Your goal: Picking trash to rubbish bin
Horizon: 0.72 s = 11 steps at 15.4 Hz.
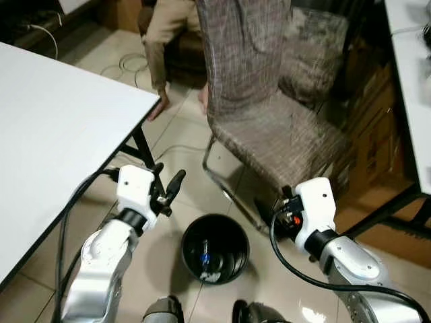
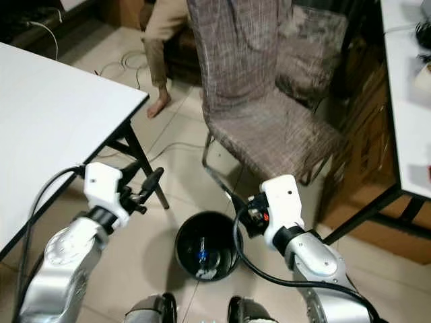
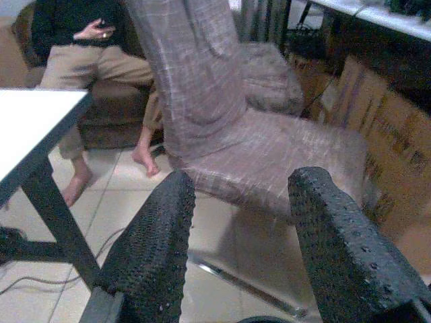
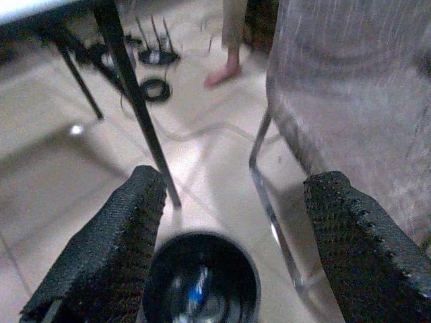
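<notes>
A round black rubbish bin (image 1: 215, 247) stands on the tiled floor between my two arms, with some trash (image 1: 205, 262) lying at its bottom. My left gripper (image 1: 166, 184) is raised to the left of the bin, open and holding nothing. My right gripper (image 1: 269, 205) sits at the bin's right, high above its rim, also open and holding nothing. The right wrist view looks down between the fingers (image 4: 114, 249) onto the bin (image 4: 202, 279). Through the left wrist view's fingers (image 3: 151, 249) the chair (image 3: 222, 121) is seen.
A grey plaid chair (image 1: 262, 101) with a chrome frame stands right behind the bin. A white table (image 1: 54, 128) with black legs fills the left. A seated person (image 1: 165, 40) with bare feet is at the back. Cardboard boxes (image 1: 377, 134) and another white table (image 1: 411, 60) are on the right. Cables lie on the floor.
</notes>
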{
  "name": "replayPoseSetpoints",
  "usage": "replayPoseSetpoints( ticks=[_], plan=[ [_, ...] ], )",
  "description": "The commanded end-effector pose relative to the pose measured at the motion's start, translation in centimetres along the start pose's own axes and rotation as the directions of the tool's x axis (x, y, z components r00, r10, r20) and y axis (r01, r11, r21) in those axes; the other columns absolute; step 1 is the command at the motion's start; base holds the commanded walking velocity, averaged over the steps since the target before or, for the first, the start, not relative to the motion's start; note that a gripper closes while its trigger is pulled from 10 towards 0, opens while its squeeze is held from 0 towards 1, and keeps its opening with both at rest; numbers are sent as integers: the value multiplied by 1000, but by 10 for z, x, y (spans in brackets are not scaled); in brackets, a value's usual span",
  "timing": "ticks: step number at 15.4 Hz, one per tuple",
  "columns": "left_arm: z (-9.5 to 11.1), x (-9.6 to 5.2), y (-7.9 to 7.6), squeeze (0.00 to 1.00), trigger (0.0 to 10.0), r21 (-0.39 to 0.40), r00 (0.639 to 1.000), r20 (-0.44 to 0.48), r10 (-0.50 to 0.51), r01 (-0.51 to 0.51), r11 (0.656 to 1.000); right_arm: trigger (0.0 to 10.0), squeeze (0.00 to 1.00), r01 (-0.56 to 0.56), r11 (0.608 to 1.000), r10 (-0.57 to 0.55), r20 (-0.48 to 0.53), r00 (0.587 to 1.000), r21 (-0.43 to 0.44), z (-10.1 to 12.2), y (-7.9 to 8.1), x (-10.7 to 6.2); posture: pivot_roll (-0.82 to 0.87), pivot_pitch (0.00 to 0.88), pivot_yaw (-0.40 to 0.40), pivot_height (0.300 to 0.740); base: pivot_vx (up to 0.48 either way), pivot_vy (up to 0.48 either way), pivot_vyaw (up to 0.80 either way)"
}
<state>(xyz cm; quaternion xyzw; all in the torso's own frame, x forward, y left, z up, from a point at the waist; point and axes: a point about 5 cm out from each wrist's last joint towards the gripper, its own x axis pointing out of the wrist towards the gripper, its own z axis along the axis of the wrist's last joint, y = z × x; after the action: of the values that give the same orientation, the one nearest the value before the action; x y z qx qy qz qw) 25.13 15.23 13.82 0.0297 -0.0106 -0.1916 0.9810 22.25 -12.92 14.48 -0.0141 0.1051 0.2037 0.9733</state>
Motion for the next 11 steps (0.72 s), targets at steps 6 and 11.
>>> replayPoseSetpoints(
  ticks=[6, 11],
  plan=[
    [22, -20, -11, 0, 10000, 22, 998, -57, 41, -39, 999, 10000, 0, 96, 995, -96, 80, 992, 12, 11, -10, -2, -11, 93, -40, 740, 0, 0, 0],
    [19, -14, -15, 0, 10000, -2, 994, -109, 29, -29, 1000, 10000, 0, 161, 986, -162, 19, 987, 45, -2, -9, 4, -24, 94, -25, 740, 0, 0, 0]
  ],
)
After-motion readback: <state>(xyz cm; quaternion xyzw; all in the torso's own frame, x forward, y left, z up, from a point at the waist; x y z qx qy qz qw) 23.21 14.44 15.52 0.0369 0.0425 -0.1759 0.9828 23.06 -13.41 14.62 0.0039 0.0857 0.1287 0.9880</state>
